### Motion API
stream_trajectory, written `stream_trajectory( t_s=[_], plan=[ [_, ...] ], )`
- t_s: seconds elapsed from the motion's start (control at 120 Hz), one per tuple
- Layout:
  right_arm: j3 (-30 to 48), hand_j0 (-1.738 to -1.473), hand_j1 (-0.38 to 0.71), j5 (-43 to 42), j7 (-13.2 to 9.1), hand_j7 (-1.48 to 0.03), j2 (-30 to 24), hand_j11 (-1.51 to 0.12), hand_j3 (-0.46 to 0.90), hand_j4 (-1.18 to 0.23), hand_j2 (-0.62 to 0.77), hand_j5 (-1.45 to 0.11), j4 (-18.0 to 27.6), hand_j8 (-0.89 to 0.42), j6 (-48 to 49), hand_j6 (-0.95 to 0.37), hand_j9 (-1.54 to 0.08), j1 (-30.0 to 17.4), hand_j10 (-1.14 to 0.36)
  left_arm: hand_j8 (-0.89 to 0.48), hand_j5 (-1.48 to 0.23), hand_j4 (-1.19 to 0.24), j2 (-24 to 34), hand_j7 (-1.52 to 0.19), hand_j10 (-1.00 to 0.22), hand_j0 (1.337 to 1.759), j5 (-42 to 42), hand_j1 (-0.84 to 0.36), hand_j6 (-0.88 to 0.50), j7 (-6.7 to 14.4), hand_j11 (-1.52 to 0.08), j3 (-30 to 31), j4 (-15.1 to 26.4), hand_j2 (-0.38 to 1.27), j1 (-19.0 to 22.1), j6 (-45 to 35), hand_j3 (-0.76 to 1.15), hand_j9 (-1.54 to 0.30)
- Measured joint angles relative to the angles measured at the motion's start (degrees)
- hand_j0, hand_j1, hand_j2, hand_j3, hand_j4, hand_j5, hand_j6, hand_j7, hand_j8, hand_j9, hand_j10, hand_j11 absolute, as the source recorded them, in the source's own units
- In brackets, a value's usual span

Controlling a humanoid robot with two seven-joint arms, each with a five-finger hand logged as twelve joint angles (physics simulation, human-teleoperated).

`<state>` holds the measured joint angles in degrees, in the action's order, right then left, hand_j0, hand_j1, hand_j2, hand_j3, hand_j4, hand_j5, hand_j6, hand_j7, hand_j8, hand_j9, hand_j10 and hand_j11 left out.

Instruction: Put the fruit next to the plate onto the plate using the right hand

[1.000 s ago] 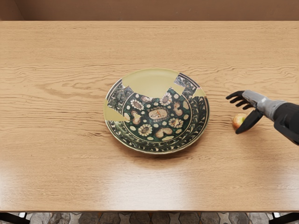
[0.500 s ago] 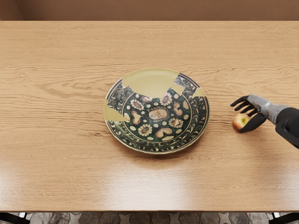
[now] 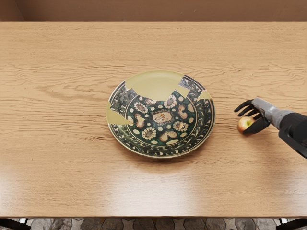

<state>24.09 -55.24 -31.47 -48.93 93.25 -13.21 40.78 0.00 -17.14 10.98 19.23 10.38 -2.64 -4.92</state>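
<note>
**Right hand cupped around the apple, beside the plate**

The right arm enters from the right edge, its dark sleeve low over the table (image 3: pixel 57 158) and its grey wrist angled toward the plate. The right hand (image 3: pixel 253 115) is half-open, neither clenched nor gripping. Its black fingers (image 3: pixel 243 107) spread and arch over the far side of the apple, while the thumb (image 3: pixel 259 126) reaches along the near side. The fruit sits in the hollow between them.

The apple (image 3: pixel 244 124) is small and round, yellow-green with a red blush. It rests on the tabletop directly under the hand and is partly hidden by the thumb. It is not on the plate.

The plate (image 3: pixel 194 139) lies beyond the fingertips, away from the wrist, close by but clear of both the hand and the apple. It is a wide, shallow, round ceramic dish. Cream flowers, dots and leaf shapes ring a small central medallion on a dark ground. Plain olive-yellow patches break the pattern at the far rim and at the side away from the hand.

The table is light wood with long, wavy grain and a soft sheen.
</note>
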Motion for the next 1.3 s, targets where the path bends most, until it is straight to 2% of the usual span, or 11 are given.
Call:
stream_trajectory(
  t_s=[0.208,0.458,0.8,1.117,1.3],
  plan=[
    [0.15,-1.657,0.25,0.13,0.02,-0.67,0.27,-0.68,0.00,-0.52,0.06,-0.67,0.00,-0.36,-0.01,-0.52,-0.67,0.05,-0.40,-0.24,-0.32,-0.24,0.00,-0.32,-0.24,1.658,-0.01,0.06,-0.24,0.00,-0.32,0.00,-0.01,0.05,0.00,0.00,0.00,-0.32],
    [0.62,-1.658,0.23,0.96,0.01,-0.70,0.25,-0.70,0.00,-0.53,0.13,-0.70,0.00,-0.40,0.03,-0.54,-0.70,0.45,-0.43,-0.24,-0.32,-0.24,0.00,-0.32,-0.24,1.658,0.00,0.06,-0.24,0.00,-0.32,0.00,-0.01,0.05,0.00,0.00,0.00,-0.32],
    [3.52,-1.658,0.22,2.29,-0.28,-0.69,0.26,-0.70,0.00,-0.53,0.12,-0.70,0.31,-0.41,0.80,-0.53,-0.70,1.17,-0.45,-0.24,-0.32,-0.24,0.00,-0.32,-0.24,1.658,-0.01,0.06,-0.24,0.00,-0.32,0.00,-0.01,0.05,0.00,0.00,0.00,-0.32],
    [4.64,-1.658,0.22,6.21,-0.40,-0.69,0.18,-0.69,0.00,-0.52,0.10,-0.70,1.06,-0.41,2.62,-0.53,-0.69,5.24,-0.46,-0.24,-0.32,-0.24,0.00,-0.32,-0.24,1.658,-0.01,0.06,-0.24,0.00,-0.32,0.01,-0.01,0.05,0.00,0.00,0.00,-0.32],
    [7.49,-1.658,0.22,7.97,-0.42,-0.69,0.09,-0.69,0.00,-0.52,0.09,-0.70,1.21,-0.40,5.62,-0.53,-0.69,6.05,-0.47,-0.24,-0.32,-0.24,0.00,-0.32,-0.24,1.658,0.00,0.06,-0.24,0.00,-0.32,0.01,-0.01,0.05,0.00,0.00,0.00,-0.32]
  ],
)
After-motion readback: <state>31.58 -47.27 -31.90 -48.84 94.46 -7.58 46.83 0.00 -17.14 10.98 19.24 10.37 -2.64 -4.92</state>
